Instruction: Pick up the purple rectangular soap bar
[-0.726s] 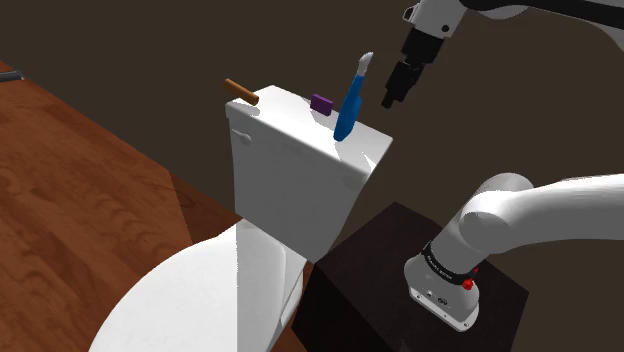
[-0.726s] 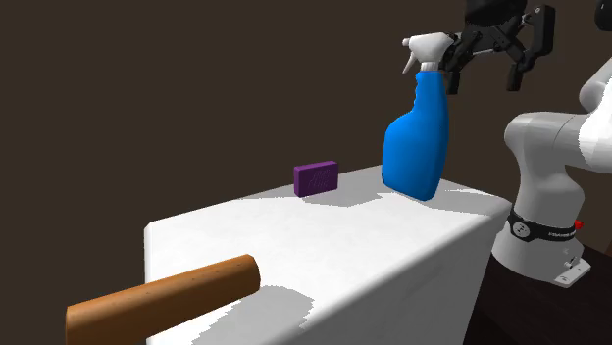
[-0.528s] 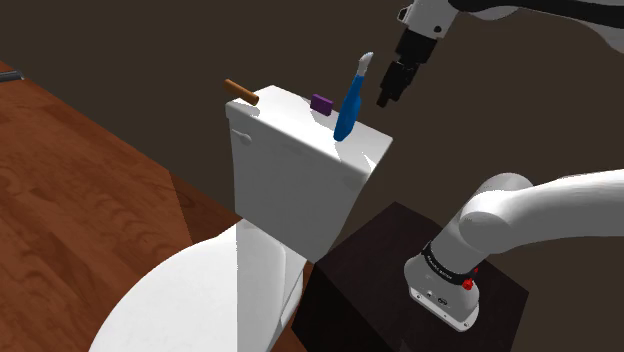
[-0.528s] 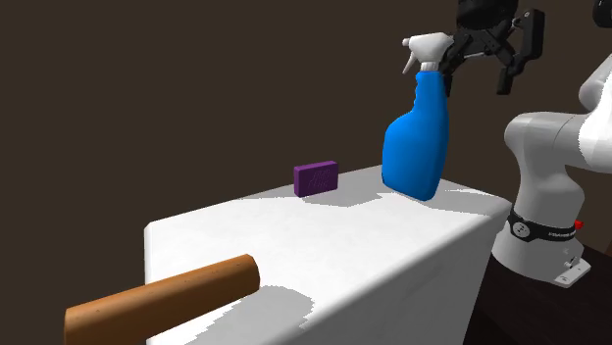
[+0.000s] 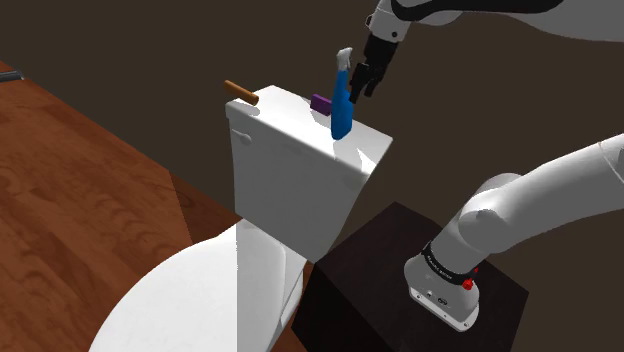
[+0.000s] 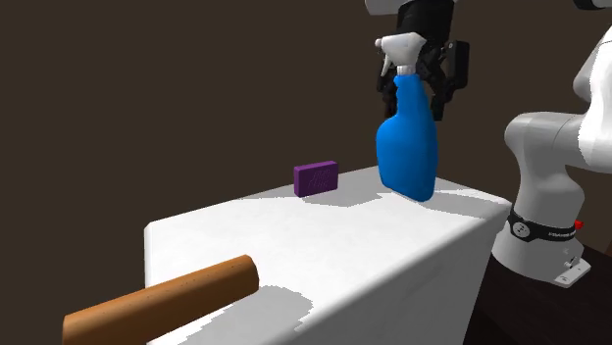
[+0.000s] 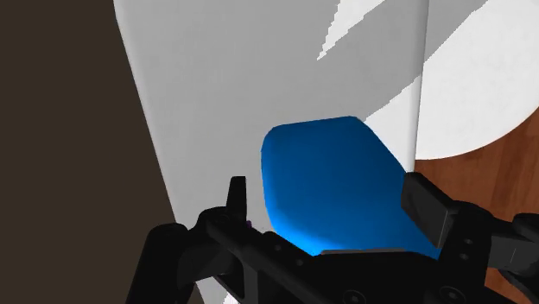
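Black pincer (image 6: 412, 100) has its fingers apart, close beside the glossy blue spray bottle (image 6: 407, 152). The small purple rectangular soap bar (image 6: 316, 177) stands on its narrow edge on the smooth white toilet tank lid (image 6: 324, 245), near the bottle.

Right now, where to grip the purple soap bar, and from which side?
Probably from above, jaws across the two broad faces of the purple soap bar: it's a flat-sided block standing on the white tank lid. The blue spray bottle stands at its right in the second exterior view, so descend clear of it.

Arm (image 5: 560, 195) reaches high; gripper (image 6: 414, 110) points down, seemingly spread.
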Controlling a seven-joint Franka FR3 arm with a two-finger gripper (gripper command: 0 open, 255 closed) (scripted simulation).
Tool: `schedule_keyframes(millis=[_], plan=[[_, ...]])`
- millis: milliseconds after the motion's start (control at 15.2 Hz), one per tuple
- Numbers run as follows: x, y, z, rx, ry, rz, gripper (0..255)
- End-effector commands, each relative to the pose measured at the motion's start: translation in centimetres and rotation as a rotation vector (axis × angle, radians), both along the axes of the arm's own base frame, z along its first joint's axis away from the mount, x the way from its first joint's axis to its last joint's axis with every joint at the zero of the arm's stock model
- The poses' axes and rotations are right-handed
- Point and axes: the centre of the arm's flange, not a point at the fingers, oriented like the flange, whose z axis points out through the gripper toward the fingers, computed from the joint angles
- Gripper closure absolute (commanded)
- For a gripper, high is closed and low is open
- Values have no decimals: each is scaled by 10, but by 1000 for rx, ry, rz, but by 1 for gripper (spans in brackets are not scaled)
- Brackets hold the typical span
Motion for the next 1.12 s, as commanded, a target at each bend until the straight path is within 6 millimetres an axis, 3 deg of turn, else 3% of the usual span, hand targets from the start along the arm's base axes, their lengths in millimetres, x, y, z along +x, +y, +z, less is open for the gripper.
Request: schedule_keyframes(millis=[0,528,1056], plan=[[24,-4,-13,-7,1,-1,0],[120,-21,-52,-36,6,-7,0],[124,-22,-94,-38,6,-7,0]])
